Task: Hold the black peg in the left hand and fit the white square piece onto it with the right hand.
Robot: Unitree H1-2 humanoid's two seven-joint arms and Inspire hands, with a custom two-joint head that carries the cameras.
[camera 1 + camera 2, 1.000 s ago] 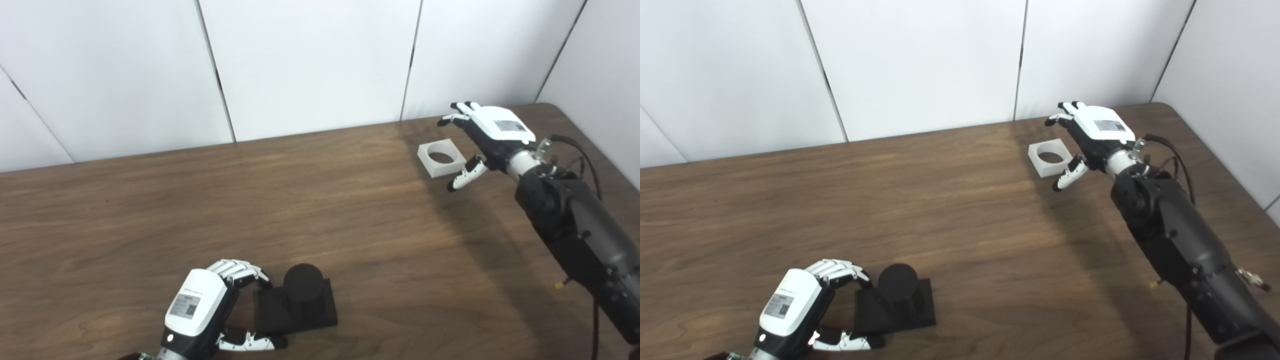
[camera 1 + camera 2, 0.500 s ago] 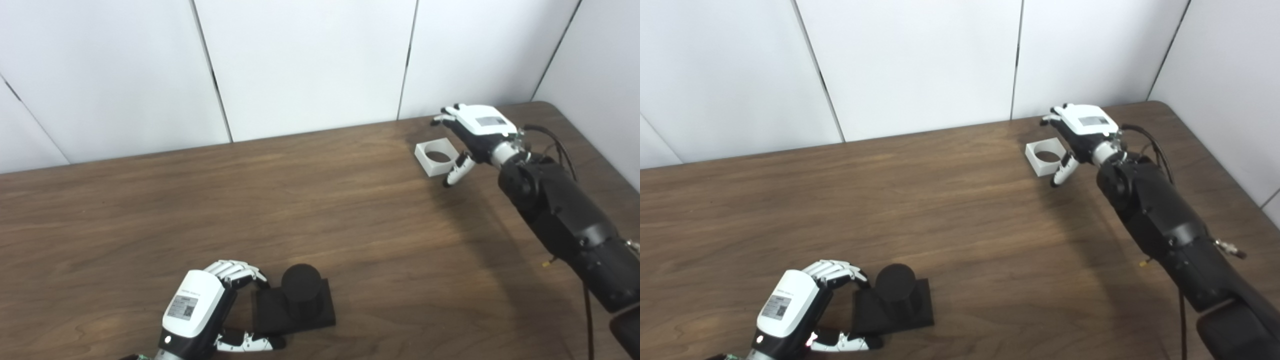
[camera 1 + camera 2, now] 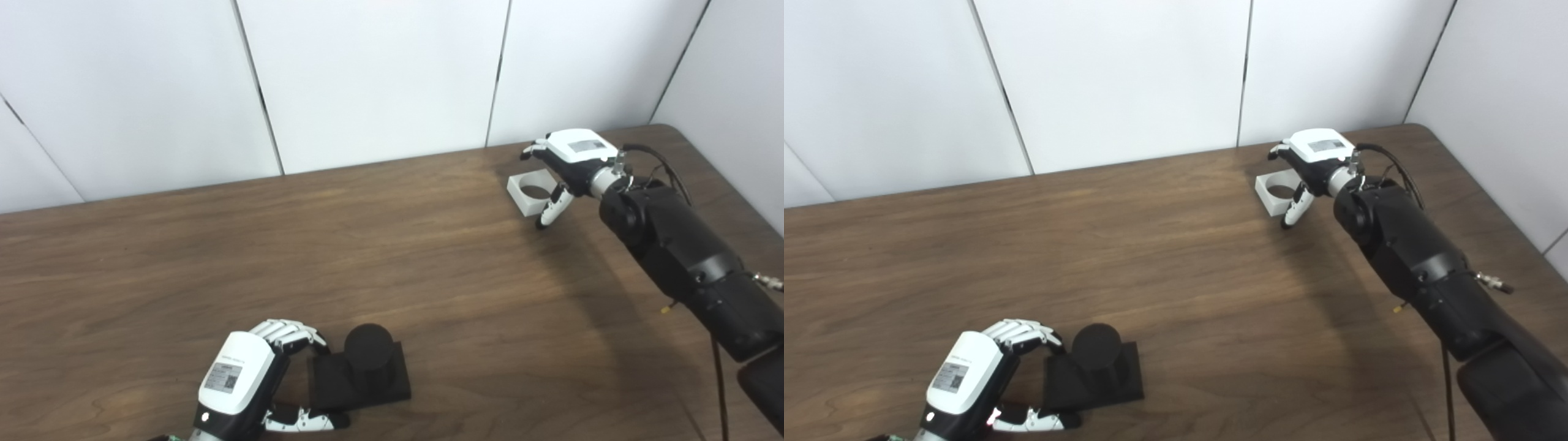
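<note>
Hand [image 3: 236, 380] labels illegible

Robot test bay, lab-type setting.
You see a bare wood-grain desk [image 3: 392, 245] boxed in by plain white partition panels [image 3: 373, 79] meeting behind its far right corner; no household or shop furnishings.

Left hand [image 3: 242, 383] at 7 o'clock, low near bottom edge, back of hand up, fingers [image 3: 288, 334] curled forward, thumb [image 3: 306, 420] stretched out beneath, wide gap between them. Right arm [image 3: 680, 257] enters from 4 o'clock, black, reaching far toward 2 o'clock. Right hand [image 3: 566, 162] palm down, fingers together, thumb [image 3: 550, 211] pointing down, closed on nothing.
</note>
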